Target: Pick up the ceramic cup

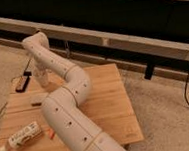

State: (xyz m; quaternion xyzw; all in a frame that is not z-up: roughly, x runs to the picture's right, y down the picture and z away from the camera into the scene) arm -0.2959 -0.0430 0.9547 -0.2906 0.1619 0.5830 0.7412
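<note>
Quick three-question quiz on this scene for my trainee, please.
1. True or false: the long white labelled bottle stands upright on the light wooden table.
2. Where is the end effector? A) over the table's far left part; B) off the table's right edge; C) above the bottle.
3. Fill in: the small orange object lies beside the ____.
Key: 1 false, it lies flat; 2 A; 3 bottle.
</note>
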